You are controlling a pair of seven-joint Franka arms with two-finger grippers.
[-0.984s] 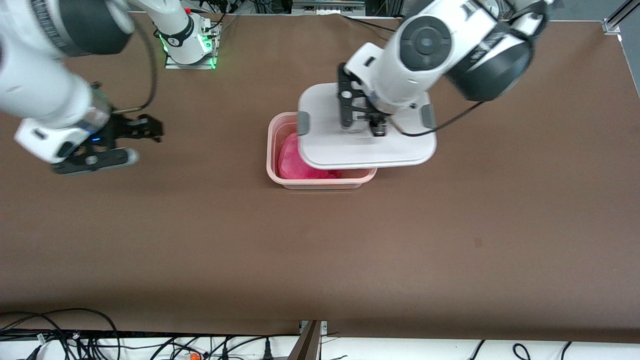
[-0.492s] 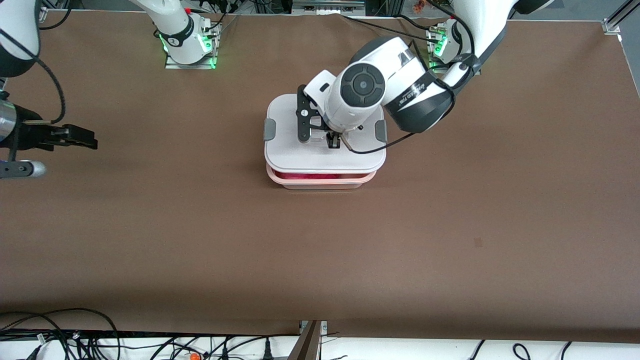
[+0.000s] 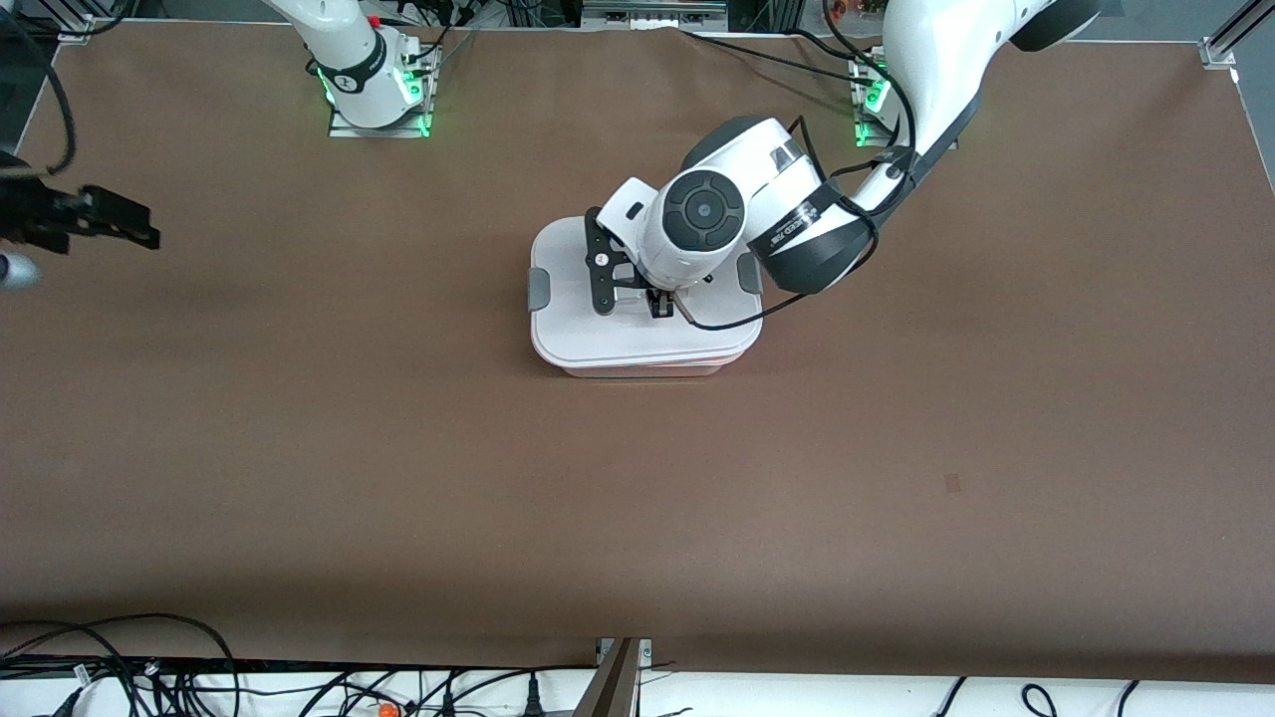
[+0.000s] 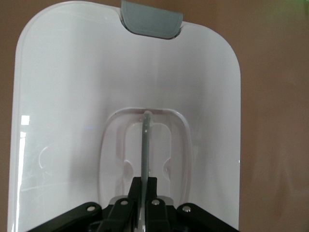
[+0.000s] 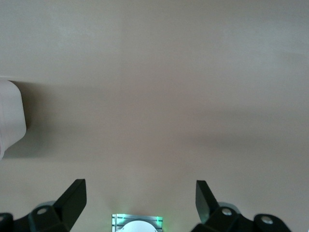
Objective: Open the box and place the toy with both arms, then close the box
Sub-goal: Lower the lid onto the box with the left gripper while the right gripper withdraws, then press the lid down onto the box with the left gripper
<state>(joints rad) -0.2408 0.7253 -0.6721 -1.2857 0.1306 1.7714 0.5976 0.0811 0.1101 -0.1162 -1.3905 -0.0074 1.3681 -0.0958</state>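
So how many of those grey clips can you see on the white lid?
2. One grey clip sits at the lid end toward the right arm, the other grey clip at the end toward the left arm, partly covered by that arm.

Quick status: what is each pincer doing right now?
Left pincer: shut on the lid's handle, lid sitting on the box.
Right pincer: open, holding nothing, over bare table at the right arm's end.

Glossy smooth white plastic lid (image 4: 72,96); matt brown table (image 3: 637,478)

text: none legible | left arm (image 3: 797,224) band lettering: too small to read
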